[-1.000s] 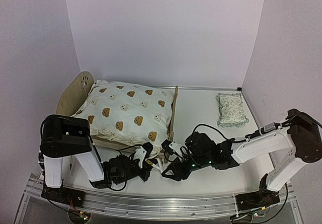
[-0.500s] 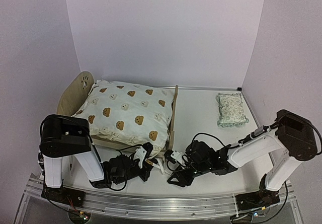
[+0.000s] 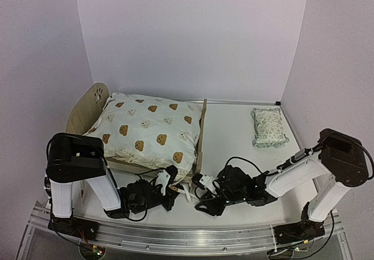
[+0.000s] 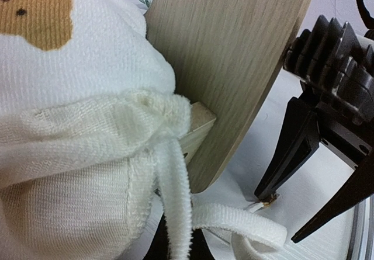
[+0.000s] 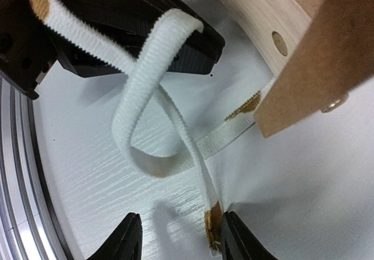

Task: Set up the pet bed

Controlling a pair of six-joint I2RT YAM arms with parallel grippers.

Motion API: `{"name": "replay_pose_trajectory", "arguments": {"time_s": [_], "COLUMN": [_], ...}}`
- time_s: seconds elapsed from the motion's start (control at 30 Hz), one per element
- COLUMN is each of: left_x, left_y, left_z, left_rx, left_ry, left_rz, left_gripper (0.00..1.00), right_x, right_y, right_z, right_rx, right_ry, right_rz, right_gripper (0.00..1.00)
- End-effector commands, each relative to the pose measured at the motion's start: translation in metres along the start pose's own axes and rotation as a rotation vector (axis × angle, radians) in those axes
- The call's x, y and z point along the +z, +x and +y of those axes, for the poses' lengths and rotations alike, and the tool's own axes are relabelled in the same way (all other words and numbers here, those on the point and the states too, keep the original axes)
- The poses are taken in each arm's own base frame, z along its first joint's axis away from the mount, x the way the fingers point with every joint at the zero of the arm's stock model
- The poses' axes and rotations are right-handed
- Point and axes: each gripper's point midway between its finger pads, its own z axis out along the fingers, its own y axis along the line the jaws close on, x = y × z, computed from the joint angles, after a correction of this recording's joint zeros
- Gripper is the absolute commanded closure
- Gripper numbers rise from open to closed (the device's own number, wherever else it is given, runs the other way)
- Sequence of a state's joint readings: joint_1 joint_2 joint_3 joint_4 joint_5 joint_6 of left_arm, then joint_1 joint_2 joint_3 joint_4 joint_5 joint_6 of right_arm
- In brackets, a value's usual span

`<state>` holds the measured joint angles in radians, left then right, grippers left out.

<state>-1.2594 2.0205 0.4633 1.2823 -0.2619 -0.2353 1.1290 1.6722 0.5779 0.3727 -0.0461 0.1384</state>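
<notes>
The pet bed stands at the left, its paw-print headboard at the far left, with a cream bear-print quilt lying over it. By the footboard's near corner my left gripper is shut on the quilt's white tie strap. The strap loops out of the left gripper onto the table. My right gripper is open and low over the table. The strap's brown-tipped end lies between its jaws, against the right finger.
A small green-patterned pillow lies at the back right of the white table. The aluminium rail runs along the near edge, just on the near side of both wrists. Lilac walls enclose the back and sides.
The right arm has dropped lower and shifted toward the near edge, bringing its jaws around the strap's end. Its jaws have narrowed slightly. The left arm has not moved.
</notes>
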Motion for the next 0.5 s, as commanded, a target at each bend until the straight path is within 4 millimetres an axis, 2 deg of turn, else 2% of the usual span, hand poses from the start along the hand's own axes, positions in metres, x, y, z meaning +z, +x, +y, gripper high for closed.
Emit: {"name": "replay_pose_trajectory", "arguments": {"time_s": [0.0,0.17,0.47], "left_x": [-0.002,-0.002,-0.001], "left_y": [-0.016,-0.013,-0.012], "left_z": [-0.004,-0.003,-0.006], "left_rx": [-0.025,-0.027,-0.036], "left_ry": [0.019,0.019,0.031], "left_rz": [-0.038,-0.032,-0.028], "left_gripper": [1.00,1.00,1.00], "right_x": [-0.015,-0.020,0.002], "right_y": [-0.013,-0.020,-0.018], "right_z": [-0.002,0.000,-0.019], "right_rx": [-0.039,-0.067,-0.105], "right_ry": [0.033,0.029,0.126], "right_rz": [-0.062,-0.084,-0.046], "right_gripper": [0.52,0.48,0.47]}}
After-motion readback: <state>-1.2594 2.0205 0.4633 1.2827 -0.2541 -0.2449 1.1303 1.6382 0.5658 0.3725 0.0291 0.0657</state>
